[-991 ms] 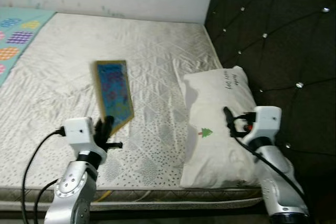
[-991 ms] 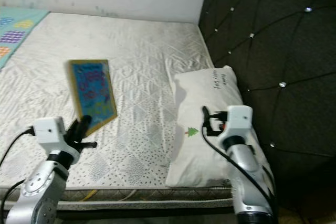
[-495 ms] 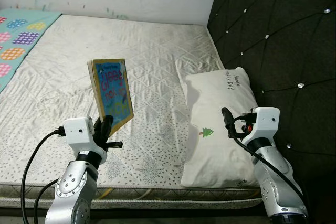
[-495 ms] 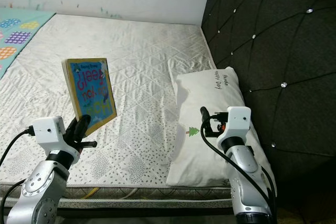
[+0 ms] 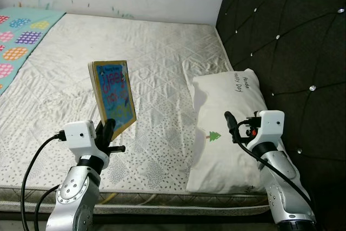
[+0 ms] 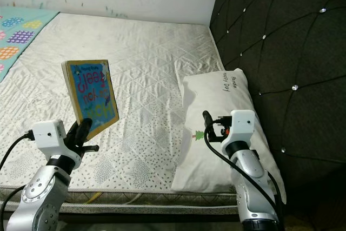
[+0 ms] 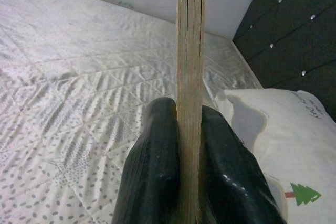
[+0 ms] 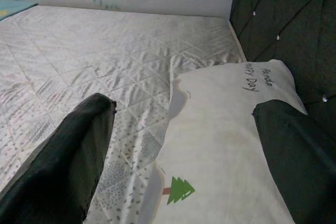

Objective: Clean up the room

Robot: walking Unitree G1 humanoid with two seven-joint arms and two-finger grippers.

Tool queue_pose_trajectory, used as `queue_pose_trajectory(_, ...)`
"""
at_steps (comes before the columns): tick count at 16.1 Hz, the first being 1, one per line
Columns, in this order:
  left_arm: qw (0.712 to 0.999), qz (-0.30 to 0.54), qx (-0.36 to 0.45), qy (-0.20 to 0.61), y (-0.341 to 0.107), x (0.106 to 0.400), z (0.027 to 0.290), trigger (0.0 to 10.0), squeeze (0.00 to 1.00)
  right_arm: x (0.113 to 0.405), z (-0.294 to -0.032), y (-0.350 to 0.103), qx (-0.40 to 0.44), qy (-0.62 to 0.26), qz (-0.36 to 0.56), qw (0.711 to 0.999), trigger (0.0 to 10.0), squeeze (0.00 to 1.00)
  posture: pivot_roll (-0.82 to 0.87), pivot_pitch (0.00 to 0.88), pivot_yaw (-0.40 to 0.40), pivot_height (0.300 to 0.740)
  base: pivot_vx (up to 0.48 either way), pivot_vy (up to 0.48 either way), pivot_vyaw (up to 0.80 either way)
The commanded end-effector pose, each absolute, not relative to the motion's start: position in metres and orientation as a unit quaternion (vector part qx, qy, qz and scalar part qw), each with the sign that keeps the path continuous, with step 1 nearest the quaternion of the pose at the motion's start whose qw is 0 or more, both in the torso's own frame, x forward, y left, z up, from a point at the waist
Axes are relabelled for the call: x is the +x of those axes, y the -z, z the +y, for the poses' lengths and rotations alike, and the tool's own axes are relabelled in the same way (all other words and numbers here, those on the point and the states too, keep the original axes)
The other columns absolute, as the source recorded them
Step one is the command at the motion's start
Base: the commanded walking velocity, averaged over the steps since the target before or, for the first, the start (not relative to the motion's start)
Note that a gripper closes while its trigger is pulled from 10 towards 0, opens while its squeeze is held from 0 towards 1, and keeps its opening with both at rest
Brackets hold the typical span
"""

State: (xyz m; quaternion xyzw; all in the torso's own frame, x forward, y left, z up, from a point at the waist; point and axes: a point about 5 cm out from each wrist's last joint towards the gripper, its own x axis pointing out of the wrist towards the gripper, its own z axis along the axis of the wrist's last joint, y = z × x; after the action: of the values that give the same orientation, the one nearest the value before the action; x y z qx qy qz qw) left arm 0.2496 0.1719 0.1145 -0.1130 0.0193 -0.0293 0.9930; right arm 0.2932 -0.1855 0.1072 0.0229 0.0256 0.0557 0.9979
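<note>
While left claw (image 5: 108,130) grips upright book (image 5: 113,97), right claw (image 5: 229,121) gapes.

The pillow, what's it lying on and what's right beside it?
The pillow lies on the quilted mattress, close to its front edge. To its right stands the dark tufted headboard. Whatever lies beneath the pillow is covered.

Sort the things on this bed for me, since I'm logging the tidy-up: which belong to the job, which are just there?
Belonging to the job:
- book, gripped upright in the left tool
- right tool, open above the pillow

Just there:
- mattress
- black headboard
- patterned blanket
</note>
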Motion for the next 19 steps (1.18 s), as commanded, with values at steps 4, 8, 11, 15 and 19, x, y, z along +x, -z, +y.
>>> queue_pose_trajectory(4,0.992,-0.002,-0.119,0.030,-0.1237,0.2522,0.1701,10.0,0.00,0.2941,-0.1872,-0.1094,0.017,-0.060,0.026,0.998,10.0,0.00,-0.04,0.099,-0.072,0.628,0.000,0.000,0.00)
queue_pose_trajectory(8,0.992,-0.002,-0.120,0.028,-0.1238,0.2534,0.1699,10.0,0.00,0.2944,-0.1862,-0.1094,0.017,-0.063,0.026,0.998,10.0,0.00,-0.05,0.100,-0.072,0.585,0.000,0.000,0.00)
queue_pose_trajectory(11,0.992,-0.002,-0.123,0.026,-0.1239,0.2537,0.1702,10.0,0.00,0.2946,-0.1857,-0.1094,0.014,-0.066,0.027,0.997,10.0,0.00,-0.04,0.101,-0.073,0.585,0.000,0.000,0.00)
queue_pose_trajectory(15,0.990,-0.004,-0.134,0.033,-0.1245,0.2539,0.1694,10.0,0.00,0.2949,-0.1847,-0.1093,0.011,-0.069,0.027,0.997,10.0,0.00,-0.05,0.100,-0.072,0.585,0.000,0.000,0.00)
queue_pose_trajectory(19,0.990,-0.007,-0.137,0.040,-0.1255,0.2542,0.1679,10.0,0.00,0.2954,-0.1844,-0.1090,0.008,-0.071,0.026,0.997,10.0,0.00,-0.05,0.096,-0.070,0.585,0.000,0.000,0.00)
